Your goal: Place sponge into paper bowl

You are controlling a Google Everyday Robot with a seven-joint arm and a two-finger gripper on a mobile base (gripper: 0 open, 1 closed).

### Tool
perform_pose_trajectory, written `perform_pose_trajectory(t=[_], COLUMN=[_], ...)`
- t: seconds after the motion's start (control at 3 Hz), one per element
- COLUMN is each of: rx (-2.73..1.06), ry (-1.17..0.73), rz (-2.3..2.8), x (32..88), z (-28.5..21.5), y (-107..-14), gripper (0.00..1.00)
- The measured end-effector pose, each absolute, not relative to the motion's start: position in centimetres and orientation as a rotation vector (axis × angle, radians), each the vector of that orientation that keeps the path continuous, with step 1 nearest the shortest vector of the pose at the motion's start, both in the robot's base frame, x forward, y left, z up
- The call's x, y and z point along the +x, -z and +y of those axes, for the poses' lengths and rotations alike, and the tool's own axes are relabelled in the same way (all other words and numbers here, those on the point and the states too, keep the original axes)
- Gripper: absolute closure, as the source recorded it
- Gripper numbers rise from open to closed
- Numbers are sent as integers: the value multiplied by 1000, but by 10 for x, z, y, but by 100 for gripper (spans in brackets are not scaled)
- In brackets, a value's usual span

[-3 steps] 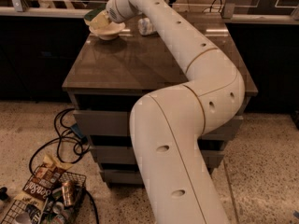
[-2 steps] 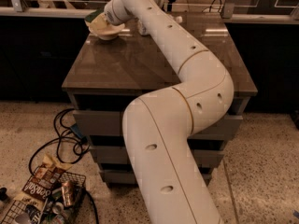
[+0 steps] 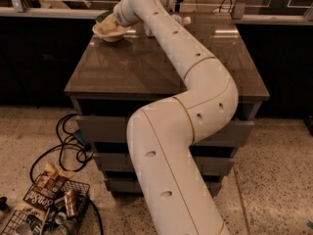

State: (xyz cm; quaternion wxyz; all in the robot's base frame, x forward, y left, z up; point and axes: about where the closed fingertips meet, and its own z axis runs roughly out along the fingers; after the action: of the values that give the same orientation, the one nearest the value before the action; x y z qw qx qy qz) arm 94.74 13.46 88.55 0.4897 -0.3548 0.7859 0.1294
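Pincer point(image 3: 113, 23) half-hidden over paper bowl point(image 3: 104, 35)

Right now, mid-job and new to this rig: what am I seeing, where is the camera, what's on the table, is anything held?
The thick white jointed tube is the robot's single arm, seen by one camera looking down along it. It reaches across the dark table to the far left corner, where the gripper hangs just over the paper bowl. A dark green patch beside the gripper is probably the sponge; whether it is held is hidden. A white bottle peeks out behind the arm. On the floor lie cables and a wire basket of drink cans and bottles with a snack bag on top.
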Motion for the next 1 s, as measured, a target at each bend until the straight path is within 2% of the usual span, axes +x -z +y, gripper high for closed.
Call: perform_pose_trajectory(t=[1.0], rx=[-875], ry=[-322], rz=[1918], x=[947], z=[142], y=[-875], gripper=[30])
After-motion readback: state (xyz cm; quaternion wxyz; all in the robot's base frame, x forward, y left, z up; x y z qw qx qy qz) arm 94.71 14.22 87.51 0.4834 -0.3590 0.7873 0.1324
